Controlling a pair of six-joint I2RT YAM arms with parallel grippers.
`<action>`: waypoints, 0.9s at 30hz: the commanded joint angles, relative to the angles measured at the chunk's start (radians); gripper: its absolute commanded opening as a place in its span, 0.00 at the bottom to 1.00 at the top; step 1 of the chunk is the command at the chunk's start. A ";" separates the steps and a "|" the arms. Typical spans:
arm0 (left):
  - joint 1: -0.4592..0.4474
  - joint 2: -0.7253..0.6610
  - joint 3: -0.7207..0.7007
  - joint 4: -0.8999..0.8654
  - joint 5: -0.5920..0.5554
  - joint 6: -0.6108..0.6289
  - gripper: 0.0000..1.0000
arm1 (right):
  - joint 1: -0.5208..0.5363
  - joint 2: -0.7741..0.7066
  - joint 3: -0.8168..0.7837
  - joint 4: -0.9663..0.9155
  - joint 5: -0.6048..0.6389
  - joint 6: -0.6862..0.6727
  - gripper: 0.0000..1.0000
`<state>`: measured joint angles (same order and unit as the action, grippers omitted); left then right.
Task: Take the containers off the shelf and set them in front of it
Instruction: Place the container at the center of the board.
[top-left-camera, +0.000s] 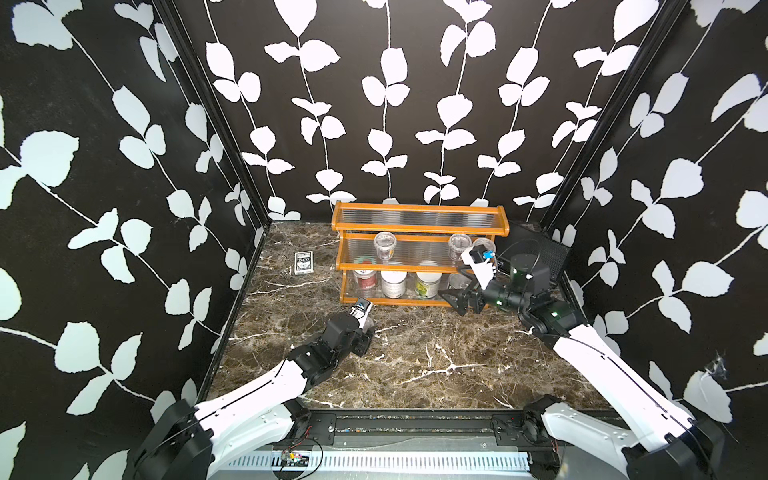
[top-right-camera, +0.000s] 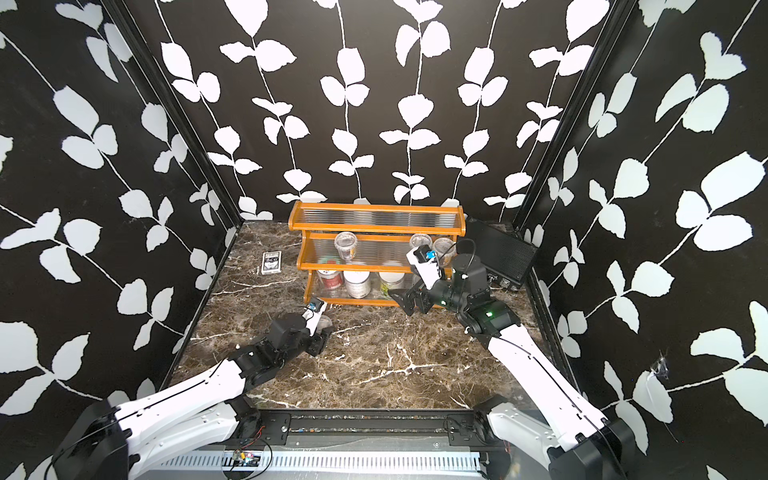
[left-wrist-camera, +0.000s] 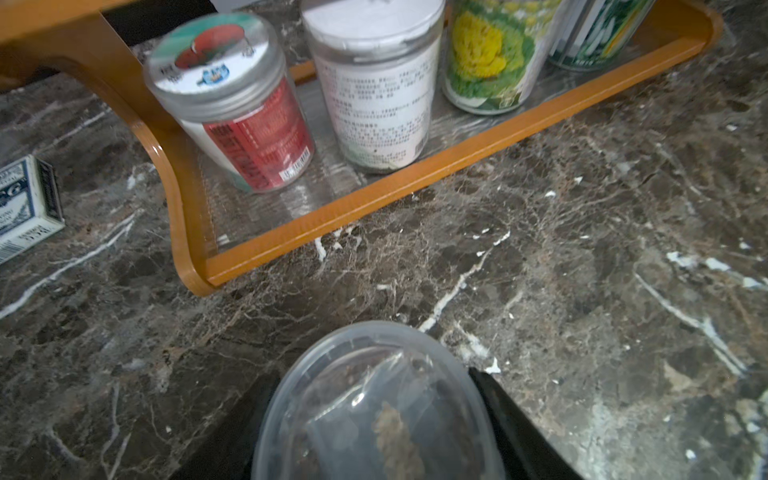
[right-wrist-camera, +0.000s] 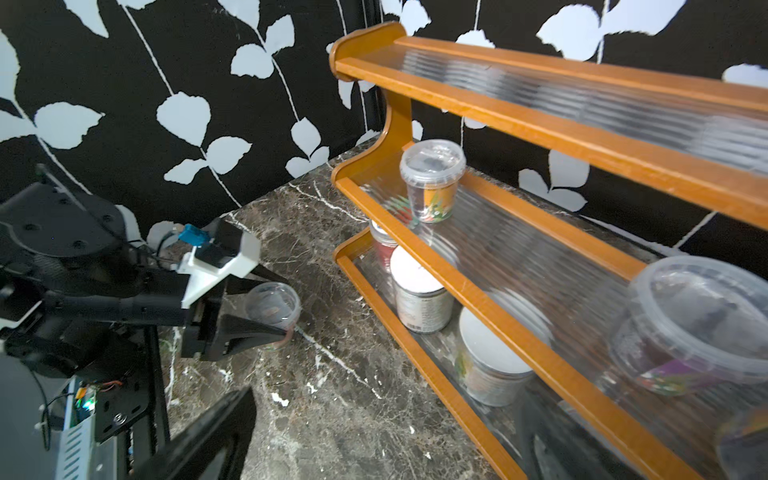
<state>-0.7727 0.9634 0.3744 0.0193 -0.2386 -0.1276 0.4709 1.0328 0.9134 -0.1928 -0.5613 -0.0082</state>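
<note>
The orange-brown shelf (top-left-camera: 419, 226) stands at the back of the marble table. Its middle tier holds three clear lidded cups (top-left-camera: 384, 245) (top-left-camera: 458, 246) (top-left-camera: 482, 245). On the bottom tier stand a red-labelled jar (left-wrist-camera: 249, 124), a white-labelled jar (left-wrist-camera: 374, 91), a yellow-flower jar (left-wrist-camera: 490, 58) and a further container (left-wrist-camera: 594, 33). My left gripper (right-wrist-camera: 286, 307) is shut on a clear lidded cup (left-wrist-camera: 365, 374) just in front of the shelf's left end, low at the table; I cannot tell whether it touches. My right gripper (top-left-camera: 459, 299) stands open and holds nothing at the bottom tier's right end.
A flat "BCG" card box (top-left-camera: 303, 264) lies left of the shelf. A black ribbed case (top-left-camera: 540, 249) sits behind my right arm in the back right corner. Patterned walls close in three sides. Bare marble (top-left-camera: 415, 353) stretches in front of the shelf.
</note>
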 joint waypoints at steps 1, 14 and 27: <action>-0.004 0.036 -0.016 0.126 -0.036 -0.018 0.62 | 0.038 -0.017 -0.034 0.018 0.008 -0.004 1.00; 0.012 0.311 -0.066 0.491 -0.065 0.032 0.67 | 0.081 0.020 -0.015 -0.028 0.016 -0.037 1.00; 0.136 0.360 -0.060 0.533 0.053 0.060 0.69 | 0.084 0.048 0.002 -0.033 0.024 -0.050 1.00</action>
<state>-0.6392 1.3415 0.3225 0.5629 -0.2264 -0.0780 0.5476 1.0771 0.8948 -0.2401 -0.5404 -0.0444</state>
